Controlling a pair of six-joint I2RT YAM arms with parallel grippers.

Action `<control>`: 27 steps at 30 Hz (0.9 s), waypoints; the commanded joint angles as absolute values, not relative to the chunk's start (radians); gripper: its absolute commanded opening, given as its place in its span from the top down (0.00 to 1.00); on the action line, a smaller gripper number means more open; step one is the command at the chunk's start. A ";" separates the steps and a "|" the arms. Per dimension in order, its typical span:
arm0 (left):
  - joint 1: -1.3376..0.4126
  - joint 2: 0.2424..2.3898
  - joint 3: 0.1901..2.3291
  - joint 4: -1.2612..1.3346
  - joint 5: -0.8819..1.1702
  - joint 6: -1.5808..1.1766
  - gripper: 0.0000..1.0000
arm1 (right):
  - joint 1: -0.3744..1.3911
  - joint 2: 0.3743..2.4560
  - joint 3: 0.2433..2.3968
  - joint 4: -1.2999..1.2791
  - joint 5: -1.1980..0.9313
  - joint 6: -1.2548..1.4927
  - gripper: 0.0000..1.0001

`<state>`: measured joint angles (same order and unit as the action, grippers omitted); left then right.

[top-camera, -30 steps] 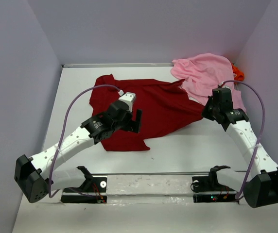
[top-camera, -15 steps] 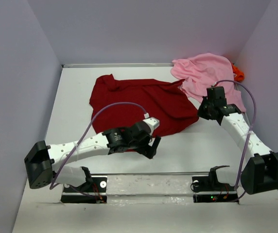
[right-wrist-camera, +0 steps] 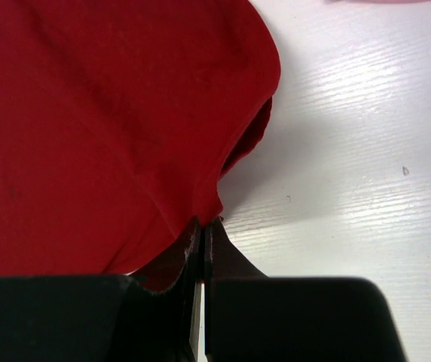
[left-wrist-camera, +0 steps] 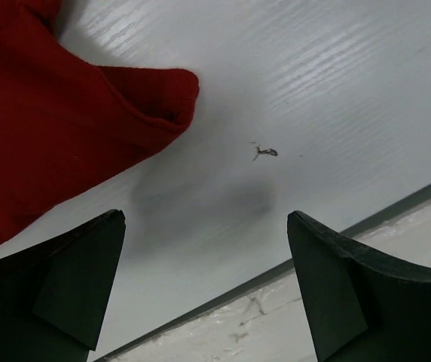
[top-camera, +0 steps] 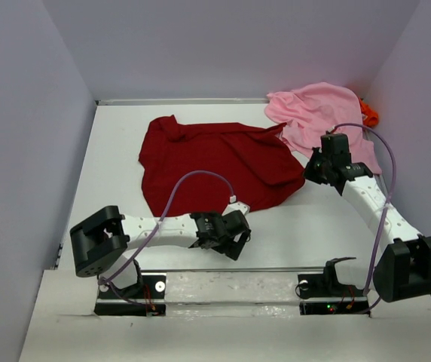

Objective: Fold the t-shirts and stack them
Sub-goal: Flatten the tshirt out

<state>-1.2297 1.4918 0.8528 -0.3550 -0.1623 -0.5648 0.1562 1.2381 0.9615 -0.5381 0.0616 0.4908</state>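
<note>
Dark red t-shirt (top-camera: 215,162) pinched by right gripper (right-wrist-camera: 203,228).

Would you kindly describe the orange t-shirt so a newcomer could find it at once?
Start at the far right corner of the white table, where the pink t-shirt lies crumpled. Peeking from behind its right edge is a small scrap of the orange t-shirt. Its bright orange sets it apart from the pale pink heap and from the dark red t-shirt spread out mid-table.

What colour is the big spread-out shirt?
It's a dark red shirt, clearest in the top external view.
</note>
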 commanded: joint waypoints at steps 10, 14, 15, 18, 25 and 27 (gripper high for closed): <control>-1.270 1.505 0.914 -0.406 -0.554 -0.755 0.01 | 0.160 1.241 0.927 -0.453 0.008 0.489 1.00; -1.275 1.508 0.925 -0.420 -0.620 -0.816 0.01 | 0.160 1.247 0.928 -0.446 0.008 0.489 1.00; -1.276 1.517 0.927 -0.420 -0.627 -0.827 0.01 | 0.160 1.250 0.930 -0.446 0.008 0.488 1.00; -1.285 1.558 0.939 -0.405 -0.634 -0.857 0.01 | 0.160 1.255 0.936 -0.445 -0.021 0.489 1.00; -1.308 1.765 1.012 -0.397 -0.608 -0.887 0.02 | 0.160 1.261 0.939 -0.436 -0.054 0.492 1.00; -1.313 1.816 1.037 -0.399 -0.606 -0.894 0.07 | 0.160 1.259 0.937 -0.434 -0.061 0.489 1.00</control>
